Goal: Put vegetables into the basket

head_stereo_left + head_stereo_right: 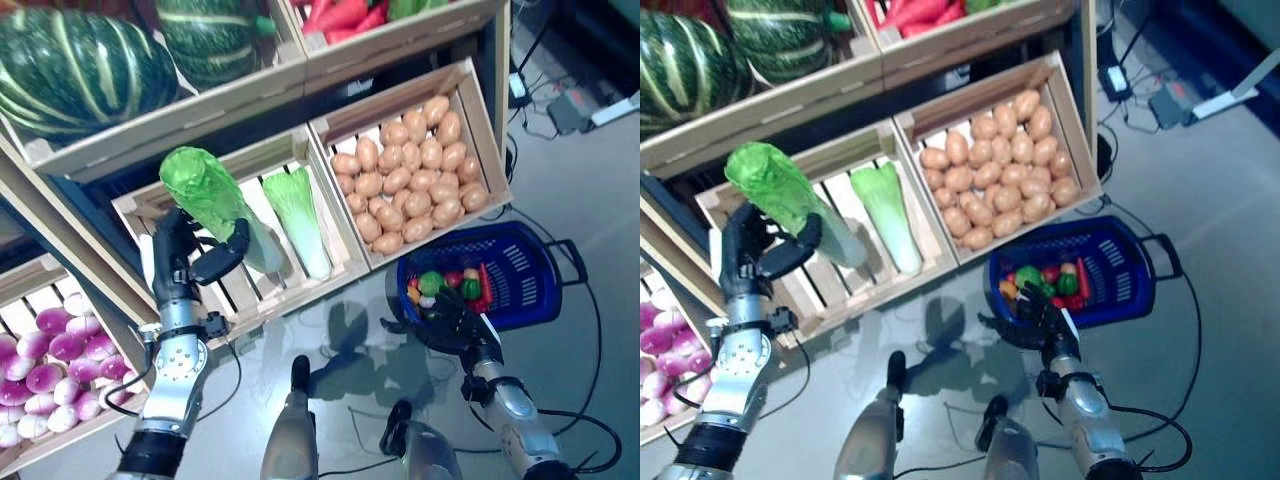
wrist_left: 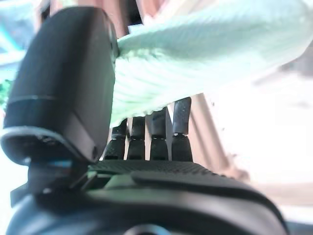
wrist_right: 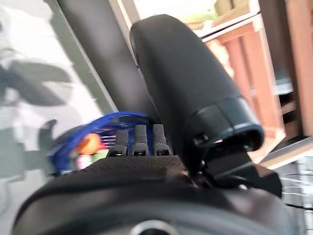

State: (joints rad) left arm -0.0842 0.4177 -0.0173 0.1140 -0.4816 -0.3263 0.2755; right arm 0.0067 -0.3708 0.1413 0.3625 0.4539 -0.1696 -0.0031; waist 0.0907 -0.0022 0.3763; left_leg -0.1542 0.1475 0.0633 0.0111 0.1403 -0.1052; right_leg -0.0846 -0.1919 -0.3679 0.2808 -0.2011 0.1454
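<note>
Left hand [image 1: 190,262] curled round a napa cabbage [image 1: 215,203], lifted above its slatted wooden crate [image 1: 235,290]; a second cabbage [image 1: 297,220] lies beside. Likely light, stiff, glossy plastic; pale ribbed stalk gives surest hold. Right hand [image 1: 447,315] at the blue mesh basket [image 1: 525,275] rim, grip unclear.

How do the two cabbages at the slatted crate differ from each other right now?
The left hand is shut on one cabbage, which is lifted above the crate; the other cabbage lies flat on the slats, untouched. The held cabbage shows a bright green leafy top, while the lying one looks paler. Both are long, with light stalk ends pointing toward the crate's front.
</note>
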